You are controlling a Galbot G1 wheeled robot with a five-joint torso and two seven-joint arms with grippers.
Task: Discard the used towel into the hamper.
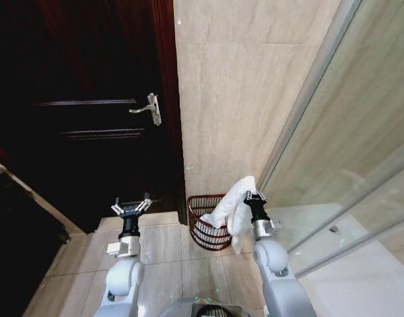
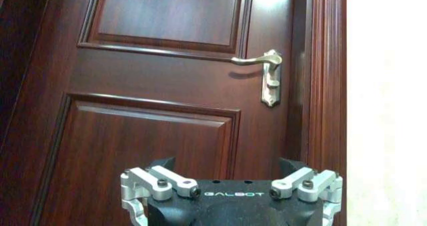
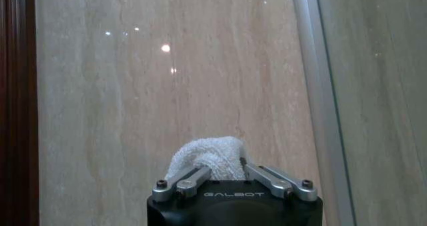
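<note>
The right pincer point(image 1: 254, 196) is clamped on the white towel point(image 1: 236, 206), whose upper fold bunches between the fingers point(image 3: 263, 174) in the right wrist view. The towel's long axis hangs downward from the grip, its lower end draping over the near right rim of the hamper point(image 1: 203, 228), which stands on the tiled floor point(image 1: 168, 264) against the wall beside the dark wooden door point(image 1: 82, 112). The hamper's mouth lies below and to the left of the right pincer, so most of the cloth appears to hang at or outside the rim rather than squarely above the opening. The left pincer point(image 1: 131, 207) hovers spread apart and empty, facing the door, farther from the hamper.
</note>
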